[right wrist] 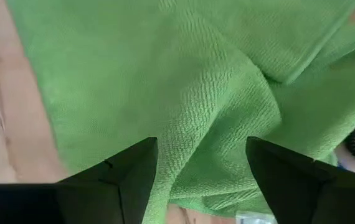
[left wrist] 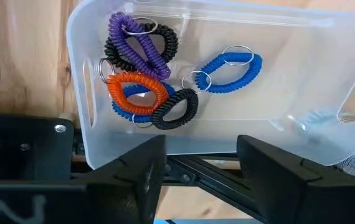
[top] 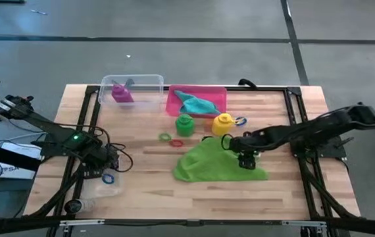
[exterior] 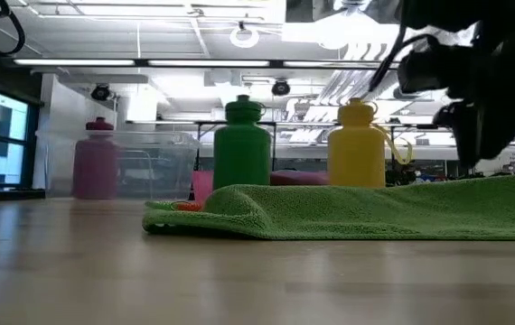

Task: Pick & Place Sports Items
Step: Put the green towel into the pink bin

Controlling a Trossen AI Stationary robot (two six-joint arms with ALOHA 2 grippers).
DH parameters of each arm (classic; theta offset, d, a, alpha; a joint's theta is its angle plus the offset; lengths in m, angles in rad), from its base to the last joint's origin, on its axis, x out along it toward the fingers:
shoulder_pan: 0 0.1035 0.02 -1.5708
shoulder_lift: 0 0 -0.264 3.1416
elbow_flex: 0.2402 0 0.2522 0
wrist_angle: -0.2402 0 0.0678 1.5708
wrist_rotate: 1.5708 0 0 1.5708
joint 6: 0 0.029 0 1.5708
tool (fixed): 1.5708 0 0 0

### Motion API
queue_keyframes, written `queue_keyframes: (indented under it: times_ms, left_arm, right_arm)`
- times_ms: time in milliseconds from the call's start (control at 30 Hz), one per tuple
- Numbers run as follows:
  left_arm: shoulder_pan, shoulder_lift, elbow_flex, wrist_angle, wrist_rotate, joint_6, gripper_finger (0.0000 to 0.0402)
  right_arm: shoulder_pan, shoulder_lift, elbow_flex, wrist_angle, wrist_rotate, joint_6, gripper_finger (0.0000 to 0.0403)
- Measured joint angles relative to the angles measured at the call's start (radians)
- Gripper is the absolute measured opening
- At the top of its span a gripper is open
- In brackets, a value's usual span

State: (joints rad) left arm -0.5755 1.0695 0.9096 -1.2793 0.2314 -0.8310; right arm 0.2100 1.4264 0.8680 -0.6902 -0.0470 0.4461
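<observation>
Rumpled, waffle-textured green cloth (right wrist: pixel 196 93) beneath parted right jaws.

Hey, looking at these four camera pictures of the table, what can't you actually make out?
- Purple bottle: its details blur behind the clear tub's wall in the low view.
- Teal cloth in the pink tray: hidden in the low view by the green bottle and green cloth.
- Rings on the table: too small in the high view to count.
- Right gripper: green cloth fills its wrist view, so contact is unclear.
</observation>
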Motion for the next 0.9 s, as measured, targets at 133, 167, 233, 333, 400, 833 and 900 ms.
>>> queue_keyframes:
  times_ms: [133,167,233,333,400,833,900]
  left_arm:
    - [0.0,0.0,0.0,0.0,0.0,0.0,0.0158]
    - [0.0,0.0,0.0,0.0,0.0,0.001,0.0158]
    - [0.0,0.0,0.0,0.0,0.0,0.003,0.0158]
    - [0.0,0.0,0.0,0.0,0.0,0.008,0.0158]
    - [0.0,0.0,0.0,0.0,-0.001,0.013,0.0158]
    - [0.0,0.0,0.0,0.0,-0.08,0.014,0.0158]
    - [0.0,0.0,0.0,0.0,-0.08,0.014,0.0158]
  right_arm:
    - [0.0,0.035,0.0,0.005,-0.039,0.003,0.0197]
    - [0.001,0.043,0.0,0.006,-0.046,0.003,0.0197]
    - [0.005,0.055,0.0,0.008,-0.059,0.003,0.0197]
    - [0.017,0.073,0.0,0.017,-0.07,0.002,0.0196]
    - [0.027,0.081,0.0,0.024,-0.084,-0.001,0.019]
    - [0.091,0.102,0.0,0.03,-0.086,0.057,0.0025]
    - [0.093,0.102,0.0,0.03,-0.086,0.091,0.0003]
